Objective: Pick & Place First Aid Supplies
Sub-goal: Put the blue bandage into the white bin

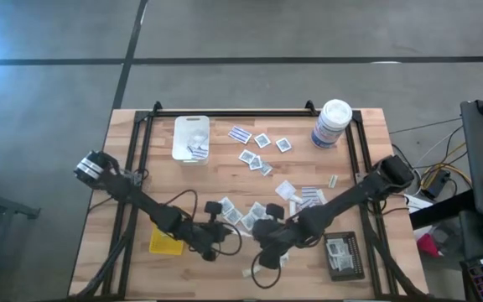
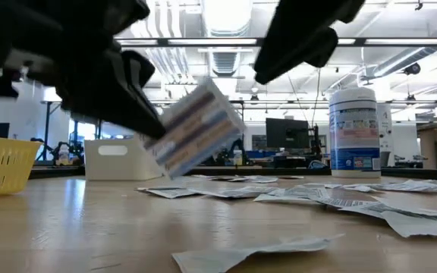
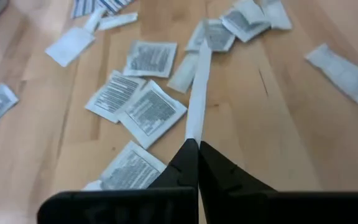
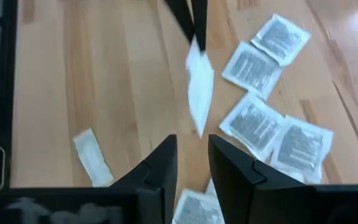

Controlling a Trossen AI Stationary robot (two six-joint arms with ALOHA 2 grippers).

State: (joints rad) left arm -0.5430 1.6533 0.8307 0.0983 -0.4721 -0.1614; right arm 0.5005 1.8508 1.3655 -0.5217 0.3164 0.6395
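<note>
Left gripper (image 3: 197,148): I see its fingers pressed together on the near end of a striped packet (image 2: 197,127), pinching it edge-on above the table (image 1: 359,159).
Right gripper (image 4: 191,155): fingers apart with a gap between them, nothing inside; the packet's free end hangs just in front of them.
Held packet: lifted clear of the wood, tilted, between the two grippers near the table's front middle.
Loose packets (image 1: 258,159): scattered across the middle of the table, more by the grippers.
White tray (image 1: 190,134): far left side, a few packets inside.
Black tray (image 1: 342,256): front right.
Yellow tray (image 1: 164,242): front left.
Canister (image 1: 332,123): upright, back right.
</note>
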